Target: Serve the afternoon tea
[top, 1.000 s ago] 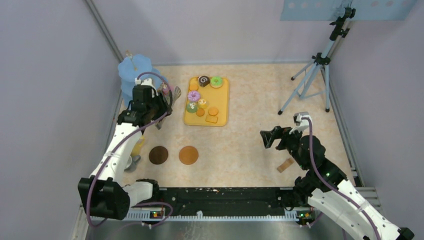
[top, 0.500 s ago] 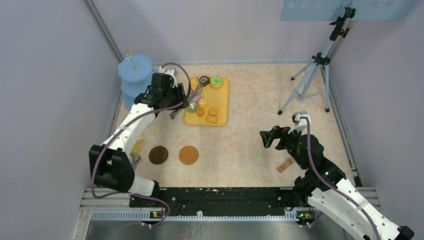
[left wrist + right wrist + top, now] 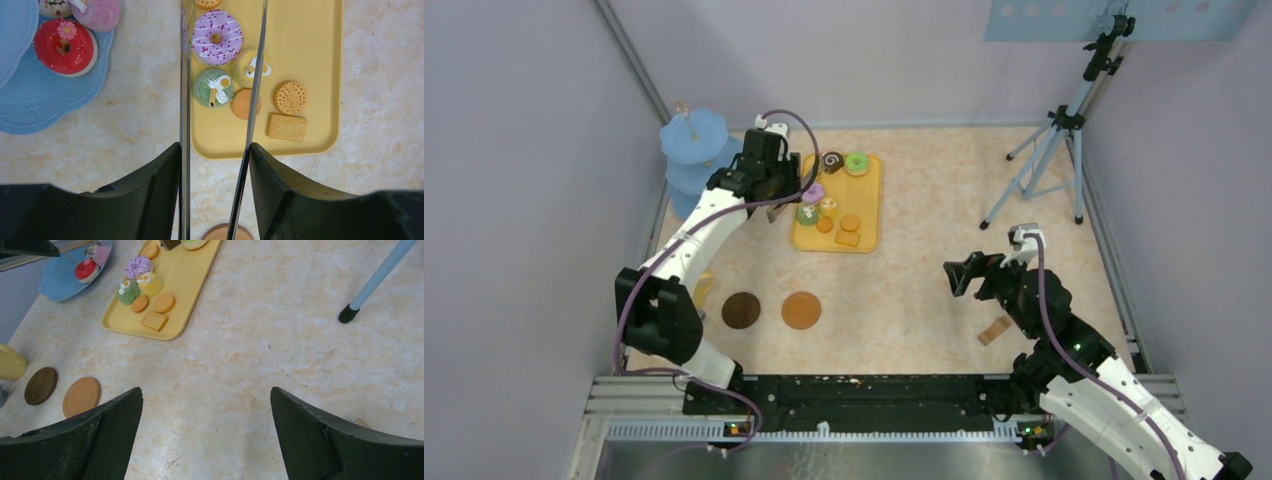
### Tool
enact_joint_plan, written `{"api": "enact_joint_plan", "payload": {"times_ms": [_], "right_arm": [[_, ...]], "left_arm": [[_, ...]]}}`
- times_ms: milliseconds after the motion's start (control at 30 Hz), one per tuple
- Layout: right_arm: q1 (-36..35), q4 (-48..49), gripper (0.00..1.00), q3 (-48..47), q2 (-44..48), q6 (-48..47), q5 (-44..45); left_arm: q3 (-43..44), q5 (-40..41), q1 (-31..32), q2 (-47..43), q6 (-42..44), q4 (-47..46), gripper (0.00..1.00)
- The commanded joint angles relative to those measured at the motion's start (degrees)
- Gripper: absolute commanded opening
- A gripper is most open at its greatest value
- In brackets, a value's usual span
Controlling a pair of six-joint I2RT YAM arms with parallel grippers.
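My left gripper (image 3: 215, 150) is part open, holding the long metal tongs (image 3: 185, 100), one arm against each finger. The tongs reach out over the yellow tray (image 3: 869, 200) and straddle a purple doughnut (image 3: 217, 37) and a green cake (image 3: 212, 87). Their right arm crosses a yellow cake (image 3: 245, 67), and their tips run out of the wrist view. Orange biscuits (image 3: 290, 97) lie beside these. A red doughnut (image 3: 63, 46) sits on the blue stand's plate (image 3: 40, 105). Two brown coasters (image 3: 741, 310) (image 3: 801, 310) lie near the front. My right gripper (image 3: 964, 275) hangs open and empty over bare table.
A blue tiered stand (image 3: 692, 135) rises at the back left. The yellow mug (image 3: 10, 362) stands left of the coasters. A tripod (image 3: 1049, 150) occupies the back right, and a small wooden block (image 3: 995, 331) lies by the right arm. Walls close in on both sides.
The left arm has swung right from the blue stand to the tray, carrying the tongs, whose arms now stand a little wider apart. The right arm has not moved.
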State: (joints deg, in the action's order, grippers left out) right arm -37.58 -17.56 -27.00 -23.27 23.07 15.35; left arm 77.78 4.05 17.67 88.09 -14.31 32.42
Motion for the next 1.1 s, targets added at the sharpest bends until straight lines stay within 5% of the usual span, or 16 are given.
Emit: {"api": "enact_joint_plan", "payload": {"times_ms": [0,567,1067], "right_arm": [[0.3,0.8,0.96,-1.7,-0.8,-0.4,1.2],[0.3,1.3,0.96,-1.2,-0.5,-0.4,1.2],[0.3,1.1,0.96,-1.0,0.5,0.0,0.8]], "left_arm": [[3.8,0.8,0.3,2.8,2.1,1.7,0.58],[5.3,9.2,4.5,7.0,5.3,3.5,0.59],[6.0,8.8,5.0,10.6,5.3,3.6,0.63]]}}
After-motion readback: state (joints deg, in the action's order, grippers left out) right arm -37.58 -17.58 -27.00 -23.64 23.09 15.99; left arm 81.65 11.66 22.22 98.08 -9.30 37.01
